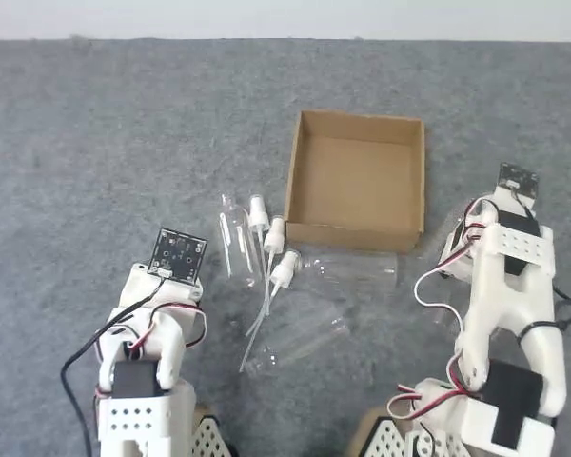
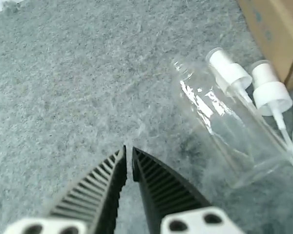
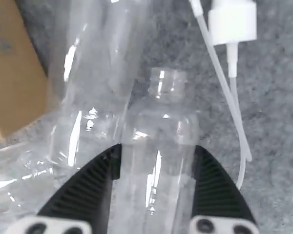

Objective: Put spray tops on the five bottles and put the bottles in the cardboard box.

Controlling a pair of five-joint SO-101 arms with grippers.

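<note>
Left arm, lower left, pitched forward. Left gripper empty, jaws a sliver apart. Right arm, lower right. Right gripper clamps clear bottle.

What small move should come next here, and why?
Probably open the left end effector, which is nearly closed over bare carpet, to pick up a loose spray top: the right end effector grips a bottle whose neck is uncapped.
</note>
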